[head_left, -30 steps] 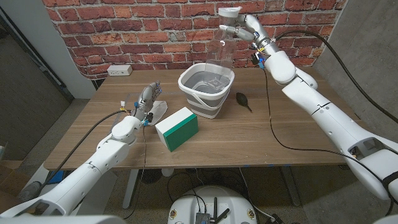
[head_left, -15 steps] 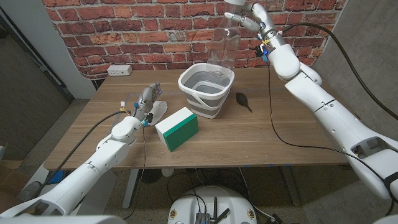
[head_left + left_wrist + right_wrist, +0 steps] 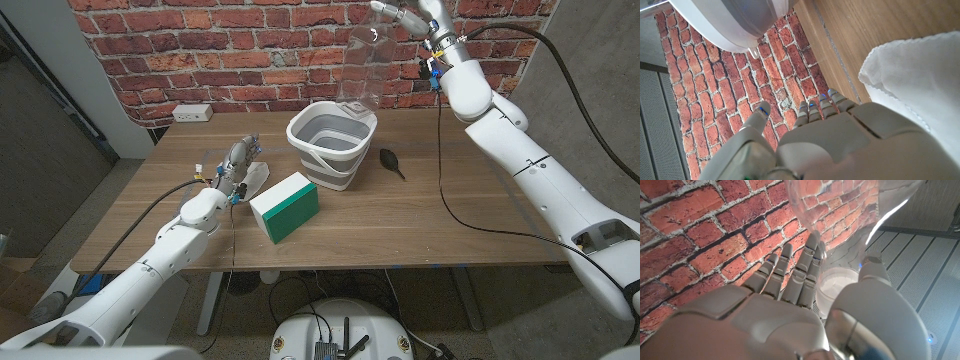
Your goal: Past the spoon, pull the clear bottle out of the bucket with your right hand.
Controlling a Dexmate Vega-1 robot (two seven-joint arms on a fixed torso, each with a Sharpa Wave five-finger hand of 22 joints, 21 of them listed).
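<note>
Left hand sits at the table's left side, fingers pointing far toward the brick wall. Left wrist view: fingers straight and side by side, thumb apart, nothing held; a white cloth lies just beside the hand. In the head view the cloth shows at the hand's right.

Green box with white top lies right of the cloth, near the table's front-middle.

Bucket, grey with white rim, stands upright at table centre, far of the box. Inside looks bare as far as can be seen.

Spoon, dark, lies on the table just right of the bucket, apart from it.

Bottle, clear, is up in the air above the bucket's far-right rim, tilted, clear of the bucket. Its cap end is at the top right, in the right hand. Right wrist view: fingers and thumb close around the bottle near its white neck.
</note>
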